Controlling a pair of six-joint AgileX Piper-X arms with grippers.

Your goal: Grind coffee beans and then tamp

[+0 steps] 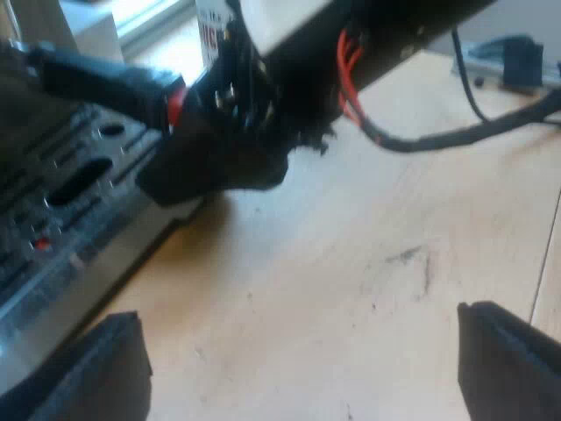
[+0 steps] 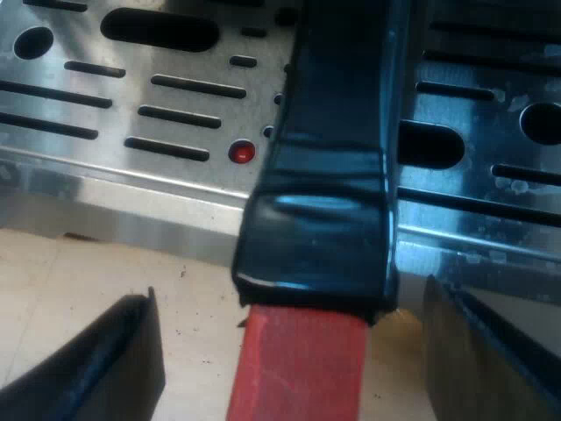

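- Two grippers, both with fingers spread wide.
- Right gripper (image 2: 287, 298): jaws apart, one black finger (image 2: 105, 360) on each side of the holder's dark handle (image 2: 329, 167). There is a gap on both sides, so no contact and nothing clamped.
- The handle runs straight out between the fingers. Its red end (image 2: 298, 368) is the part nearest the wrist, and the glossy black section extends away from it.
- Past the fingertips, behind the handle: the machine's slotted metal drip tray (image 2: 96, 167). A small red dot (image 2: 241, 153) sits in the tray just beside the handle.
- Under the red end and both fingers: light wooden table (image 2: 79, 263), with a few dark specks on it.
- Left gripper (image 1: 298, 314): also wide open, holding nothing, hanging over the wooden table well apart from the handle.
- Between the left fingers and the right arm: a faint dark smudge (image 1: 412, 259) on the wood.
- Farther out from the left gripper: the right gripper sits at the handle's red end, just beside the drip tray's front edge.
- The holder's metal end is hidden, so I cannot tell whether it is locked into the machine.
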